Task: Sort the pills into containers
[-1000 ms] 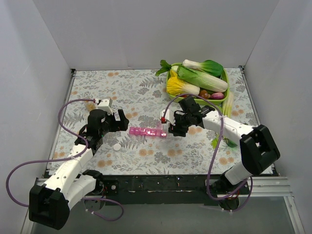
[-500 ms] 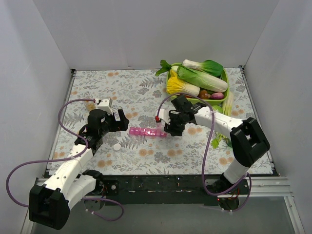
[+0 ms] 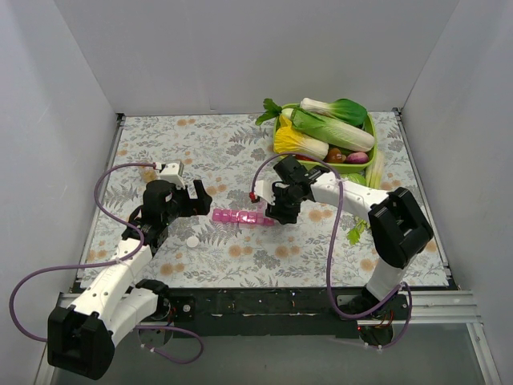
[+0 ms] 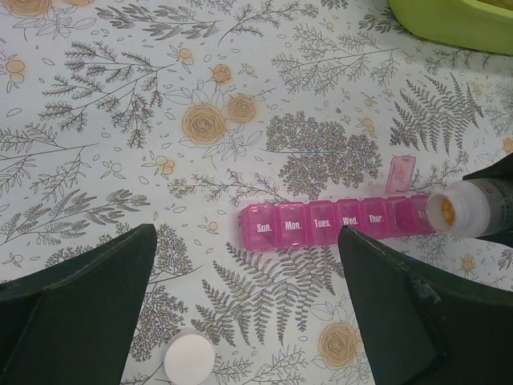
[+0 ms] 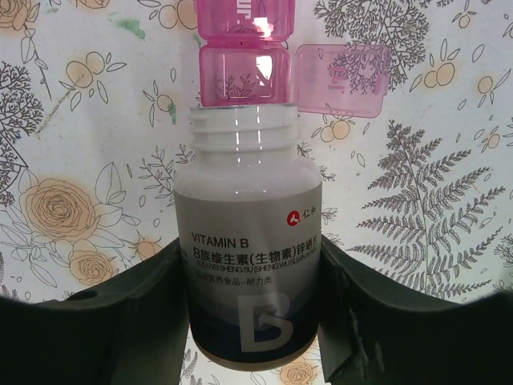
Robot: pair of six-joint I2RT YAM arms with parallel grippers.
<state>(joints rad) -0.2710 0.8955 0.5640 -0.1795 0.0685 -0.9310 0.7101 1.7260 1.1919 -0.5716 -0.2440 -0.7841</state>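
Note:
The pink pill organizer [image 3: 240,217] lies mid-table; it also shows in the left wrist view [image 4: 337,219] and the right wrist view [image 5: 243,48]. Its second compartment from the right end has its lid [image 5: 342,82] flipped open. My right gripper [image 3: 275,210] is shut on an uncapped white Vitamin B bottle [image 5: 250,273], tipped with its mouth [image 4: 450,213] over the end compartment. Orange pills show inside the mouth. My left gripper [image 3: 200,195] is open and empty, just left of the organizer.
The white bottle cap [image 3: 192,241] lies on the cloth near the left gripper, also in the left wrist view [image 4: 189,361]. A green tray of vegetables [image 3: 325,132] stands at the back right.
My right gripper has moved left with the bottle and tipped it closer over the organizer's right end. The left arm has not moved.

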